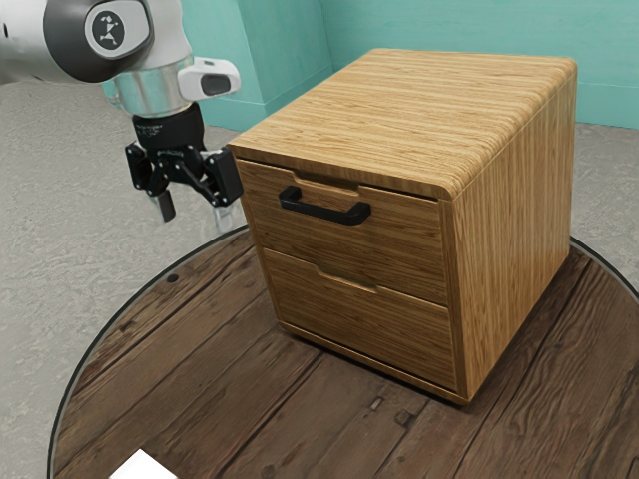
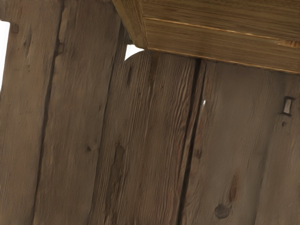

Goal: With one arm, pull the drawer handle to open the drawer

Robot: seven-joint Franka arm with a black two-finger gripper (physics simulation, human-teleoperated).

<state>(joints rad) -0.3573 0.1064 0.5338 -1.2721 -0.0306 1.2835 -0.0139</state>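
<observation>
Exterior view: black handle (image 1: 324,207) on shut upper drawer (image 1: 379,249); light striped wood.

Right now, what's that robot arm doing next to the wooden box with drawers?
The robot arm is getting ready to pull open a drawer in the wooden cabinet, which stands on a round plank table. Its pincer hangs open and holds nothing, just off the cabinet's front corner on the exterior view's left. It has not yet reached the black handle, and the top drawer looks shut.
</observation>
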